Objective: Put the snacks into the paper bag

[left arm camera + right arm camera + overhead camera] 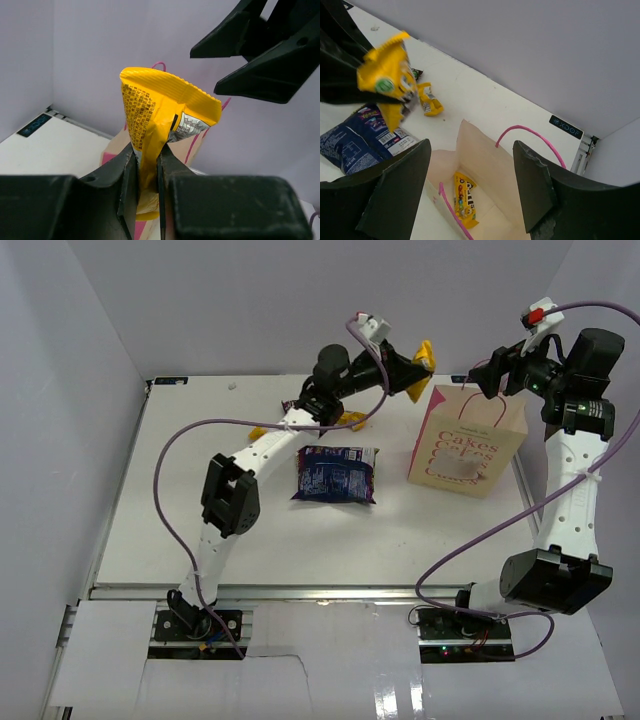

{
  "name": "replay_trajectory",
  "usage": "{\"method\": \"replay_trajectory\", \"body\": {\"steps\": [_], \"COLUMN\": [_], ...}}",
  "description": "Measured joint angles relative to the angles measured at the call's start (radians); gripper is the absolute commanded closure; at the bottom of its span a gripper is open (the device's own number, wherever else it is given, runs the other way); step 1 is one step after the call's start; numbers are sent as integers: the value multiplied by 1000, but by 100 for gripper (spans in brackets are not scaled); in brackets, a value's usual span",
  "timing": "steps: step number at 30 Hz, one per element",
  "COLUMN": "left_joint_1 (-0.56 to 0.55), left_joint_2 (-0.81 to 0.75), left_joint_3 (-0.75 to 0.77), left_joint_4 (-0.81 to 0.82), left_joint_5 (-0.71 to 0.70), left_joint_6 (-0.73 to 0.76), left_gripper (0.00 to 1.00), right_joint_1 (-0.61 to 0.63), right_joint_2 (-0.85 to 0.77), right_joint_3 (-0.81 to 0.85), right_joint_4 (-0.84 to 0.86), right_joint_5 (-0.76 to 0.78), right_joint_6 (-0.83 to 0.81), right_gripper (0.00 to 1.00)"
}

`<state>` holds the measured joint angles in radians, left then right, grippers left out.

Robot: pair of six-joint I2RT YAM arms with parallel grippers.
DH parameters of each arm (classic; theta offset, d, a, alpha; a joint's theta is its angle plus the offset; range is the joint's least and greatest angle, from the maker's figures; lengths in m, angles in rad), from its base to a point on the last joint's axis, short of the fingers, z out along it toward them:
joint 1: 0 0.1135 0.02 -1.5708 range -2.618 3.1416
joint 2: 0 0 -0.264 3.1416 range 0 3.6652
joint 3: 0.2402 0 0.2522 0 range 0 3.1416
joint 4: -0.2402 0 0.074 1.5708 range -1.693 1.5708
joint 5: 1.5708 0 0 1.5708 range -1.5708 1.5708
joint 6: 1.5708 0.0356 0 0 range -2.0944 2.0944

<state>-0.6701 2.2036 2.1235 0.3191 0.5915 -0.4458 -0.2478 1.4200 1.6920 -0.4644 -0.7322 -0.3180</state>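
Observation:
My left gripper [413, 370] [147, 156] is shut on a yellow snack packet [425, 356] [160, 107] [387, 82], held in the air just left of the paper bag's top. The cream paper bag [468, 445] [487, 157] [116, 146] stands upright at the back right with pink "Cakes" lettering and pink handles. My right gripper [482, 380] [471, 147] hangs open over the bag's mouth, holding nothing. One yellow packet [465, 197] lies inside the bag. The dark-blue crinkly bag [336, 473] [352, 140] lies flat mid-table.
More yellow packets [352, 420] [430, 100] lie on the table under the left arm, another [258, 432] further left. A small dark candy bar [416, 75] lies beside them. White walls enclose the table at the back and sides.

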Motion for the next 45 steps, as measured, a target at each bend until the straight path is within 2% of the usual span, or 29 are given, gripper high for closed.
{"method": "replay_trajectory", "body": {"steps": [3,8,17,21,26,30,33,34,35,38,41,45], "left_joint_1": [-53,-116,-139,-142,-159,-180,-195,-198,-201,-209,-213,-213], "left_joint_2": [113,210,246,249,301,352,374,377,377,377,377,370], "left_joint_3": [71,114,198,200,232,253,253,253,253,255,255,254], "left_joint_4": [95,232,381,407,413,397,369,359,349,346,338,314], "left_joint_5": [-41,-140,-272,-320,-371,-390,-397,-399,-400,-406,-411,-419], "left_joint_6": [-30,-99,-214,-228,-227,-220,-215,-210,-205,-205,-201,-169], "left_gripper": [88,85,83,85,81,71,50,37,30,15,10,9], "right_joint_1": [-1,-2,-7,-7,-7,-7,-7,-7,-7,-7,-7,-7], "right_joint_2": [-28,-60,-61,-61,-63,-73,-78,-78,-79,-83,-84,-84], "right_joint_3": [-13,-20,-21,-21,-22,-33,-41,-43,-46,-55,-55,-55], "right_joint_4": [18,35,52,53,54,58,57,58,58,56,56,45], "right_joint_5": [29,84,156,158,158,158,158,158,157,157,135,11], "right_joint_6": [31,72,155,172,185,187,188,188,188,188,178,106], "right_gripper": [28,28,28,28,28,28,28,28,29,28,28,28]}}
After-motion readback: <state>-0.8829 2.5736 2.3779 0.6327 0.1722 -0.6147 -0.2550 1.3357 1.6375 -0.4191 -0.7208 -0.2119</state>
